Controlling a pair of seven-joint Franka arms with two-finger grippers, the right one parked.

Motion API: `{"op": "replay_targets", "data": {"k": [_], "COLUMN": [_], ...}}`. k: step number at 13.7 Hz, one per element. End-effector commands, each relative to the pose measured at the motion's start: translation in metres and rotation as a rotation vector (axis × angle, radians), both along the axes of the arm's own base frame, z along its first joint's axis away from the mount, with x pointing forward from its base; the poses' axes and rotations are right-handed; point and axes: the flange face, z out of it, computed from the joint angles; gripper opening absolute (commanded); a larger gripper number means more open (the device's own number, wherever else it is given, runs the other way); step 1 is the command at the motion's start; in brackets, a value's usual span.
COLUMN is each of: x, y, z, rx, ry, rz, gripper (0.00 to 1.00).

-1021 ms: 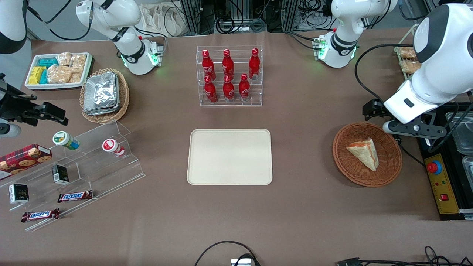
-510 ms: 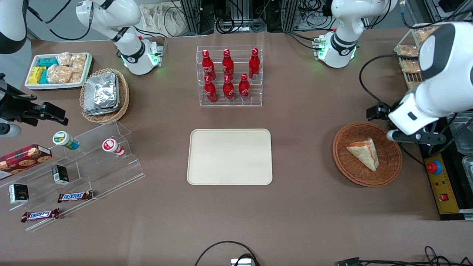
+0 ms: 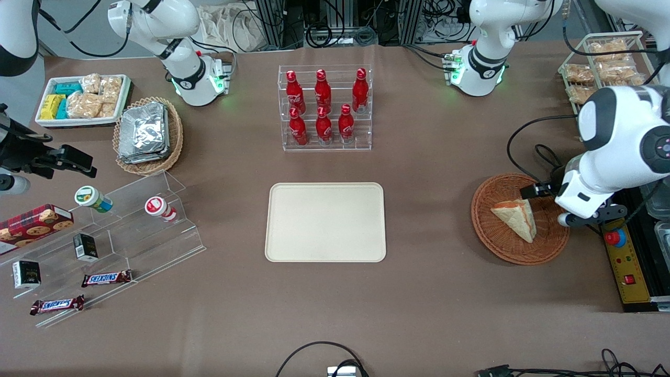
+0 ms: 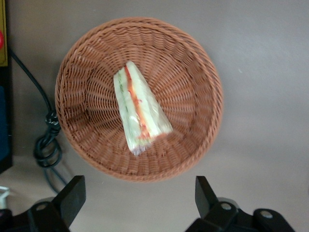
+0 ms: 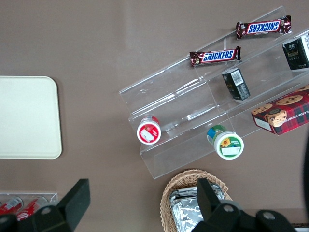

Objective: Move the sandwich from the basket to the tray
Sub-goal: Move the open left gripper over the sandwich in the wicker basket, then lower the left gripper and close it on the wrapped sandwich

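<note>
The sandwich (image 3: 515, 217), a wrapped white-bread wedge with red and green filling, lies in the reddish-brown wicker basket (image 3: 492, 241) toward the working arm's end of the table. In the left wrist view the sandwich (image 4: 140, 108) lies in the middle of the basket (image 4: 203, 77). My left gripper (image 3: 569, 209) hovers above the basket's rim on the working arm's side. In the left wrist view the gripper (image 4: 139, 198) is open and empty, with its fingers (image 4: 72, 195) spread wide above the table just outside the rim. The cream tray (image 3: 325, 221) lies empty at the table's middle and shows in the right wrist view (image 5: 26, 116).
A clear rack of red bottles (image 3: 324, 107) stands farther from the front camera than the tray. A yellow box with a red stop button (image 3: 625, 262) and a black cable (image 4: 46, 145) lie beside the basket. A wire rack of snack packs (image 3: 602, 68) stands at the working arm's end.
My left arm has swung nearer the front camera and come down. Its hand now hangs over the basket's rim, closer to the sandwich. Sandwich, basket and tray have not moved.
</note>
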Motion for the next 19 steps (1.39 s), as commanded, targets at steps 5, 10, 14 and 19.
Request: {"op": "replay_targets", "data": {"k": [5, 10, 14, 19], "x": [-0.026, -0.022, -0.017, -0.015], "y": [0.028, 0.030, 0.030, 0.030], "z": [-0.068, -0.095, -0.113, -0.146], "rx": [-0.007, -0.005, -0.007, -0.017], "ry": [-0.053, -0.041, -0.055, -0.059], "rz": [0.209, 0.348, 0.397, 0.400], "gripper": [1.00, 1.00, 1.00, 0.60]}}
